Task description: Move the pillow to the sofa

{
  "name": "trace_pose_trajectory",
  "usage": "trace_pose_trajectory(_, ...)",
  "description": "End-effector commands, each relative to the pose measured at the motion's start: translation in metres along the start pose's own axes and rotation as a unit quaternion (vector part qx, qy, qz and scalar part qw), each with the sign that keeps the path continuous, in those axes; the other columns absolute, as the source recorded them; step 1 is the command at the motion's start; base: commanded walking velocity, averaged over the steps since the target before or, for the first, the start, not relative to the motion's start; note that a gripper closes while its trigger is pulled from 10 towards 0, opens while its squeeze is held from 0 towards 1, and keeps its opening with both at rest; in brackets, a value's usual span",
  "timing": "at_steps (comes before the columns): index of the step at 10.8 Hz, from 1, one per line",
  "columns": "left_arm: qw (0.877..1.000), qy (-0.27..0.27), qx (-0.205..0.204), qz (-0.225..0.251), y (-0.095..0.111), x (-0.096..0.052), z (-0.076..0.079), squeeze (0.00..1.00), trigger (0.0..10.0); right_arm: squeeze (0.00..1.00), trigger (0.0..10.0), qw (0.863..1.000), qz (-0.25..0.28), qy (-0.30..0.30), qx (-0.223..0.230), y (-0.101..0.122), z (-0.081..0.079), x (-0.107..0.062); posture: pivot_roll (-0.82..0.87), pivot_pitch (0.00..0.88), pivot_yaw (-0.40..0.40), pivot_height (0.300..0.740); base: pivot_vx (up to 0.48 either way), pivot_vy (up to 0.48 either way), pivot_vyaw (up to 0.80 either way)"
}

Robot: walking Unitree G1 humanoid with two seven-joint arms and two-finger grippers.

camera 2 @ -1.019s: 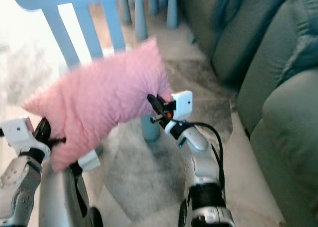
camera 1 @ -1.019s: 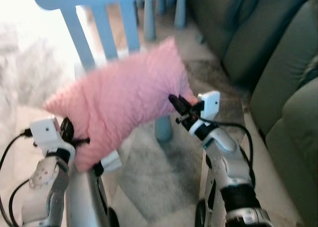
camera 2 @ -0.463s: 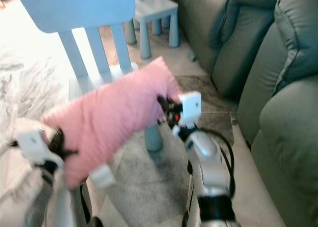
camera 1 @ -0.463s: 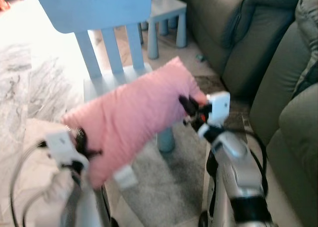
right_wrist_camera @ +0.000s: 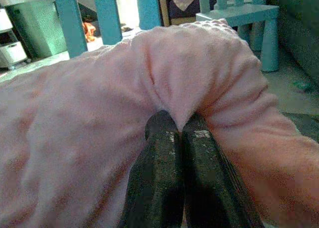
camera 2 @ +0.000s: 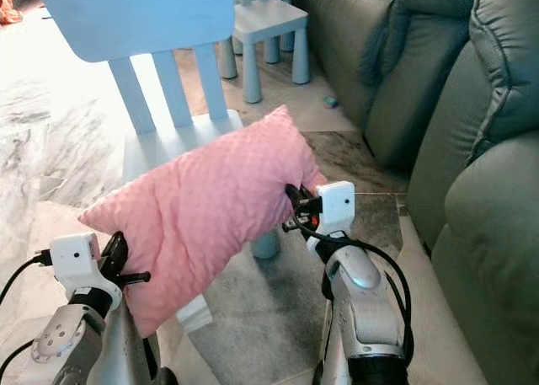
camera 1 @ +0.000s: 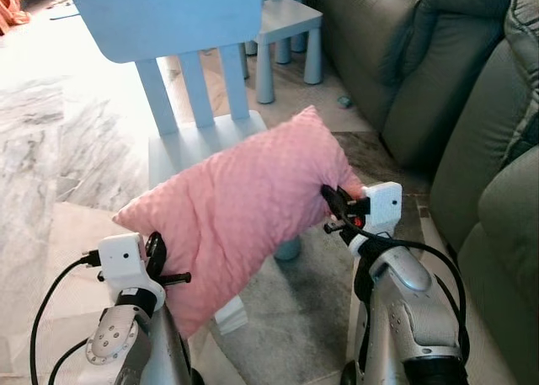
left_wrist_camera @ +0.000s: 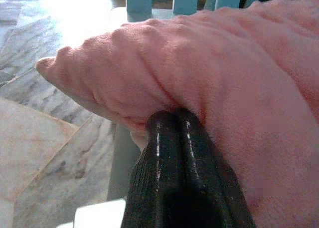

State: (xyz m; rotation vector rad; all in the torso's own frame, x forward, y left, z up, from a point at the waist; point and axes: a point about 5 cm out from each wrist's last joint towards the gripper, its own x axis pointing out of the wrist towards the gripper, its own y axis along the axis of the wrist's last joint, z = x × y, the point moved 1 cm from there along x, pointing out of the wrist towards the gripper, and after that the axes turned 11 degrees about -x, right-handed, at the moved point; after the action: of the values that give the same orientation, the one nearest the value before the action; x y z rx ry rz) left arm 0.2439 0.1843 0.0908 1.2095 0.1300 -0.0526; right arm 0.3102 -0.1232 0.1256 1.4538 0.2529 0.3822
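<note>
A pink dimpled pillow (camera 1: 244, 204) hangs in the air between my two arms, tilted with its right end higher, above the seat of a light blue chair (camera 1: 181, 14). My left gripper (camera 1: 168, 271) is shut on the pillow's lower left edge; in the left wrist view its fingers (left_wrist_camera: 172, 138) pinch a fold of fabric. My right gripper (camera 1: 330, 201) is shut on the upper right end, its fingers (right_wrist_camera: 179, 133) clamped on a pleat. The grey-green sofa (camera 1: 438, 73) stands to my right.
A second small blue chair or stool (camera 1: 290, 23) stands further back near the sofa. Grey marble floor tiles lie under the chair and beside the sofa. Pale marbled floor (camera 1: 50, 149) stretches to the left.
The camera has shifted and sharpened, and the chair and sofa sit differently in view. The pillow stays held between both shut grippers, a little lower in the picture.
</note>
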Motion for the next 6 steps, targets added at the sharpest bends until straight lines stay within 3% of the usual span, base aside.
trace_pose_trajectory(1, 1.000, 0.002, 0.007, 0.004, 0.0046, 0.0015, -0.0029, 0.00, 0.0, 0.00, 0.0, 1.000, 0.012, 0.001, 0.003, 0.0069, -0.0031, 0.0040, -0.17, 0.000, 0.068, 0.300, 0.000, 0.000, 0.00)
trace_pose_trajectory(6, 1.000, 0.000, 0.007, 0.003, 0.0033, 0.0032, 0.0005, 0.00, 0.0, 0.00, 0.0, 1.000, 0.019, -0.006, 0.022, 0.0098, -0.0055, 0.0116, -0.16, 0.000, 0.072, 0.300, 0.000, 0.000, 0.00)
